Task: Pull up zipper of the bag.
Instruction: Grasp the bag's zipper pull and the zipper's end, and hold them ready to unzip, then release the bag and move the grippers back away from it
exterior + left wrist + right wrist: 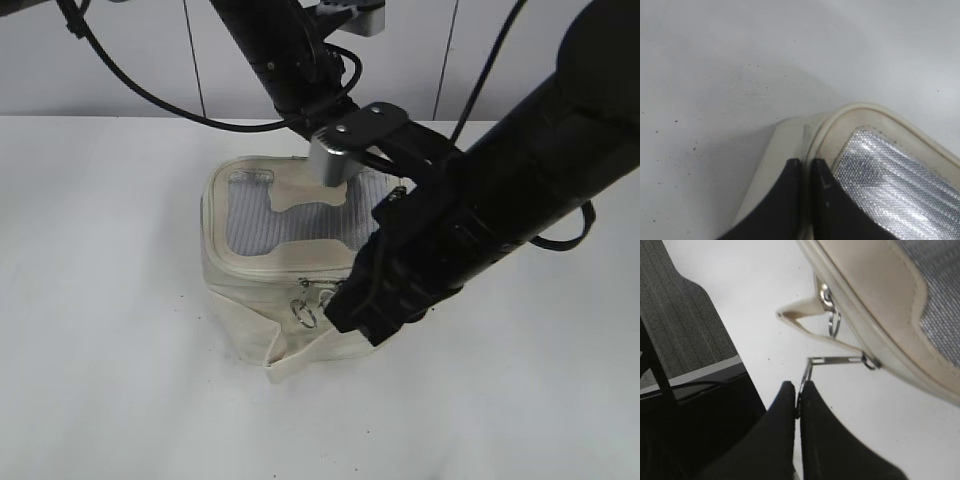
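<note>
The cream-white bag [240,290] stands mid-table, its grey mesh top [258,228] facing up. The zipper [270,268] runs round the lid rim. My left gripper [331,180] is at the bag's far edge; in the left wrist view it [805,162] is shut on the cream rim [860,107]. My right gripper [336,304] is at the bag's front. In the right wrist view it [799,387] is shut on the ring tab of one silver pull [837,360], drawn out from the rim. The second pull [830,307] hangs free beside the fabric flap [800,310].
The white table [100,320] surrounds the bag. A pale panelled wall [120,50] stands behind. In the right wrist view the table edge [705,371], dark ribbed flooring [685,325] and a black frame [655,370] lie to the left.
</note>
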You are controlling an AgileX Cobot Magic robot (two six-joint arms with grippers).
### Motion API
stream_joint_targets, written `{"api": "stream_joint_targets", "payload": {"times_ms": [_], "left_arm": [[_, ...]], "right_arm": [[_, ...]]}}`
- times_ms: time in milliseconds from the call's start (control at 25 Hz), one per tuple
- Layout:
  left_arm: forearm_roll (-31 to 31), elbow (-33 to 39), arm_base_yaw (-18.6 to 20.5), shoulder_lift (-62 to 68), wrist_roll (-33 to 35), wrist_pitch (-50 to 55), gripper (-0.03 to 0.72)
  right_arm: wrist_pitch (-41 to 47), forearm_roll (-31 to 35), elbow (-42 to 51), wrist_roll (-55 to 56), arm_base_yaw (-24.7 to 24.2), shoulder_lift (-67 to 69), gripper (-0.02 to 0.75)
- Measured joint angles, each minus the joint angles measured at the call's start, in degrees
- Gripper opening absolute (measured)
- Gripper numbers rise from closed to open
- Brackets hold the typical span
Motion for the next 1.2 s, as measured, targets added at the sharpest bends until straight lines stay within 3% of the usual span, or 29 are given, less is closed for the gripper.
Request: {"api": "stream_joint_targets", "payload": {"times_ms": [200,560,640,920,1200], "left_arm": [[0.07,0.0,0.0,0.0,0.0,0.2,0.024],[0.07,0.0,0.0,0.0,0.0,0.33,0.024],[0.13,0.0,0.0,0.0,0.0,0.0,0.024],[0.65,0.0,0.0,-0.05,0.0,-0.18,0.043],[3.42,0.05,0.06,-2.11,0.0,-0.37,0.208]], "right_arm": [[-1.94,1.28,-3.77,0.0,4.06,2.68,0.005],[-1.28,-0.02,-5.43,5.84,4.69,4.21,0.025],[-0.49,-1.52,-5.45,9.41,5.07,4.21,0.088],[0.73,-16.55,-5.96,23.79,5.25,1.53,0.459],[0.75,-23.27,-5.99,32.54,3.25,-3.01,0.522]]}}
